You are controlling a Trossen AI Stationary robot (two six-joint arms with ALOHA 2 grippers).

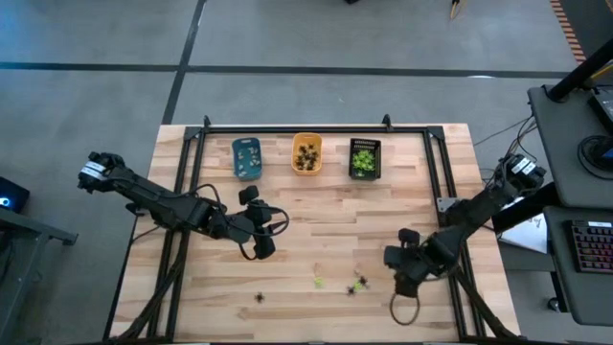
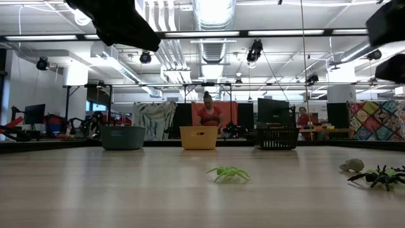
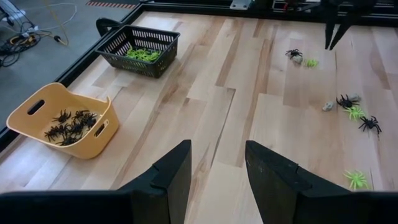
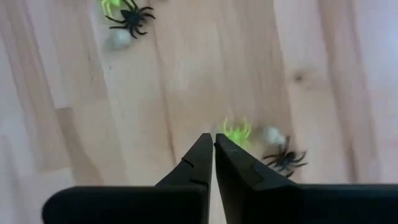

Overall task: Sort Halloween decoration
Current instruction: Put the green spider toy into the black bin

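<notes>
A green spider, a small pale piece and a black spider lie just beyond the right gripper's [image 4: 214, 138] empty, closed jaws.

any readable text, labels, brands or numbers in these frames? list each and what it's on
None can be read.
Blue tray, orange tray, black basket: no label visible.
Plastic spiders and table: no markings.
Right hand and left hand: plain dark fingers, no print.
Keyboard beside the table: keys too small to read.
Room behind the table in the low view: nothing legible.
</notes>
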